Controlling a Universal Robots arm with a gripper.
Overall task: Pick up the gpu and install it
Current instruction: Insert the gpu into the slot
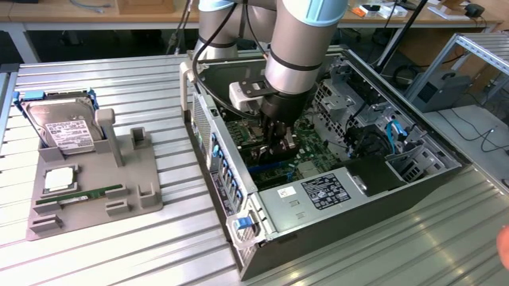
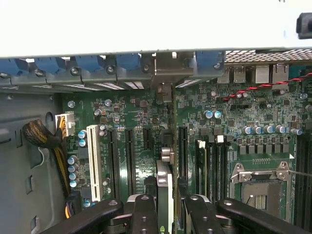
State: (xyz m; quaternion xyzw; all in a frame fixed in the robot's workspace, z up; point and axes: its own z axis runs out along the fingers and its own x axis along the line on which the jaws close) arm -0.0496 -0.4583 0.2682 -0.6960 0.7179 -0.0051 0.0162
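The gpu stands edge-on between my fingers, over the motherboard's expansion slots. Its silver bracket end reaches the rear wall of the case, among the blue slot clips. My gripper is shut on the card's upper edge, one black finger on each side. In the exterior view the gripper reaches straight down into the open computer case, low over the green board. From that side the fingers mostly hide the card.
On the exterior view's left, a grey fixture tray holds a silver hard drive, a small chip and a green RAM stick. Inside the case are the power supply, drive cages, a white slot and the CPU socket. A hand shows at the right edge.
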